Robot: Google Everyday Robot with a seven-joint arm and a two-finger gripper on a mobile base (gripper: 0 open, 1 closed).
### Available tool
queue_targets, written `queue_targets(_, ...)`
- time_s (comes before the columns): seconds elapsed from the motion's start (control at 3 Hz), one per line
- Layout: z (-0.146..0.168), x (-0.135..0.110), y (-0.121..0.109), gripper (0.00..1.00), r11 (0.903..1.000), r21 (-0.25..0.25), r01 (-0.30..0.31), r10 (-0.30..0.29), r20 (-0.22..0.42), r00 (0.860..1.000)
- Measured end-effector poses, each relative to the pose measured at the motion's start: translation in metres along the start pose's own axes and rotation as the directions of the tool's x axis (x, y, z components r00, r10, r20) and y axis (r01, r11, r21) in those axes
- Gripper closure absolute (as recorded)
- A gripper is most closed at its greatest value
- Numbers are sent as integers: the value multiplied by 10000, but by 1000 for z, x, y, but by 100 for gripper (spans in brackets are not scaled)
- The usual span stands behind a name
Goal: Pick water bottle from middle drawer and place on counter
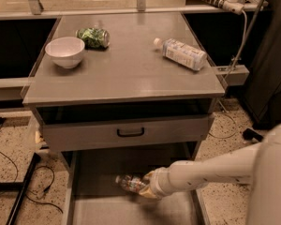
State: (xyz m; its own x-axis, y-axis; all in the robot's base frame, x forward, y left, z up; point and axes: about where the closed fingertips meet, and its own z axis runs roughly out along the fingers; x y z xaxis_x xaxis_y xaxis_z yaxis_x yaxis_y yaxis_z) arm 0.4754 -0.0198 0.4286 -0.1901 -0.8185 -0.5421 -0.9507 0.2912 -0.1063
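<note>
The water bottle (128, 182), small and clear with a dark label band, lies on its side on the floor of the open middle drawer (100, 170), cap end to the left. My gripper (147, 190) is down in the drawer at the bottle's right end, touching or covering it, on a white arm reaching in from the right. The counter (126, 71) is the grey cabinet top above.
On the counter stand a white bowl (64, 51) at the left, a green can (93, 37) behind it and a larger white-labelled bottle (181, 53) lying at the right. A grey drawer front with a black handle (130, 132) juts out above the open drawer. Cables lie on the floor at the left.
</note>
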Motion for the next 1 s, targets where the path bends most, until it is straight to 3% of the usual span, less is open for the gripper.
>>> queue_targets(0.33, -61, -19, -1, 100, 9993, 209, 317, -324, 346, 9989)
queue_targets(0.67, -140, -33, -15, 100, 9965, 756, 347, -375, 360, 9986)
queue_targets(1.0, -221, -61, -43, 100, 9901, 1305, 522, -524, -20, 9986)
